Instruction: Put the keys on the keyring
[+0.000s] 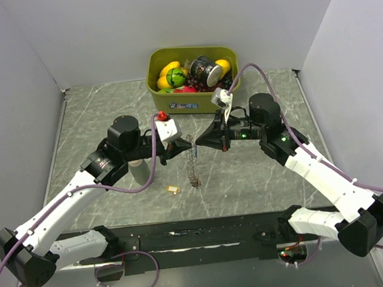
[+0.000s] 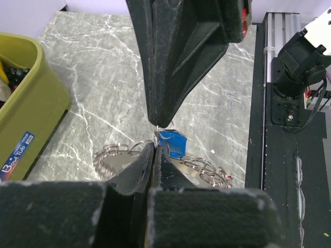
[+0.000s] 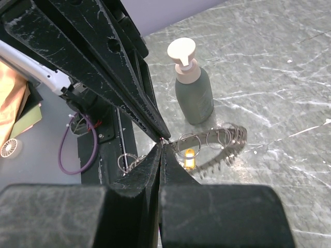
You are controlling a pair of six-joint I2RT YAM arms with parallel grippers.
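The keyring is held up over the middle of the table, pinched at its top by the clenched left gripper and the clenched right gripper, tip to tip. A blue key is seen just below; a yellow key lies near a pump bottle.

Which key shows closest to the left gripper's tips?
The blue-tagged key, just past the tips of the left gripper; the yellow-tagged key lies apart on the table.
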